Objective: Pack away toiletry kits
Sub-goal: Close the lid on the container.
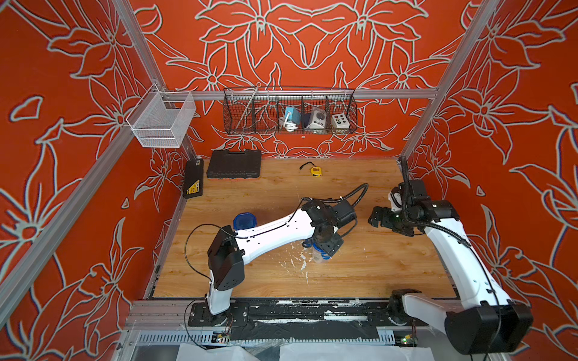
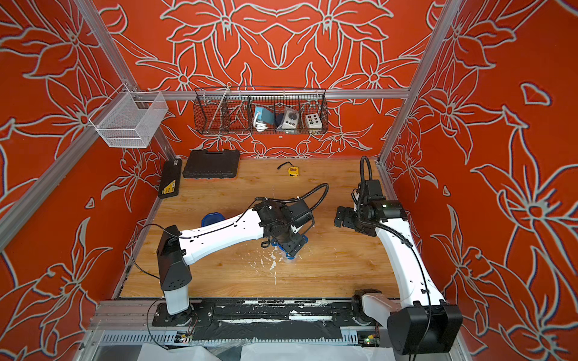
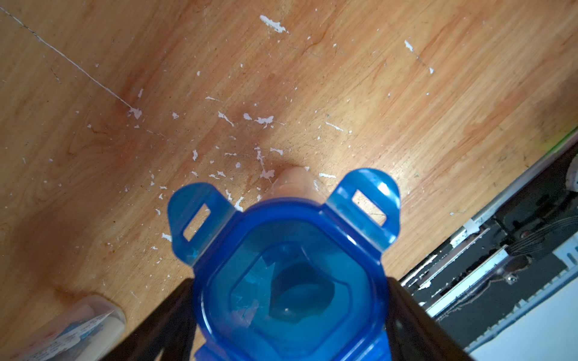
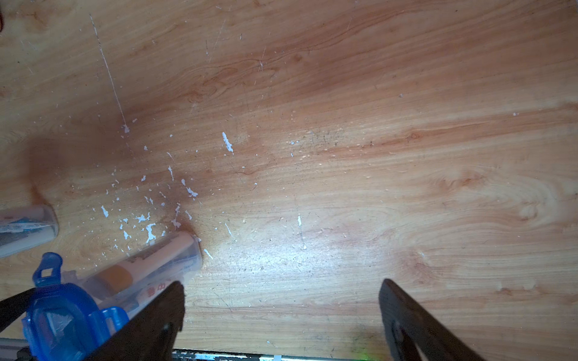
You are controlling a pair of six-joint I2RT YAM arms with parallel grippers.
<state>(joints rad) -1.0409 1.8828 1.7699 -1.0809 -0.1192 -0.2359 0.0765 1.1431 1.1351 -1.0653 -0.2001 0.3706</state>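
The left hand (image 3: 289,300) clamps the blue lid (image 3: 291,250) of a clear cup (image 4: 150,268) standing on the surface (image 4: 344,156) near its middle; the right hand (image 4: 281,312) hangs released nearby. The lid's tabs (image 3: 372,203) look unlatched, so lifting by it may pop it off and spill the bottle (image 4: 162,253) inside.

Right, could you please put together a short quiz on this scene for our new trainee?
1. True or false: the right hand holds a toothbrush.
2. The blue lid sits between the fingers of: A) the left hand, B) the right hand, C) neither.
3. What yellow thing lies at the far end of the table?
Key: 1 false, it is open and empty; 2 A; 3 the tape measure.
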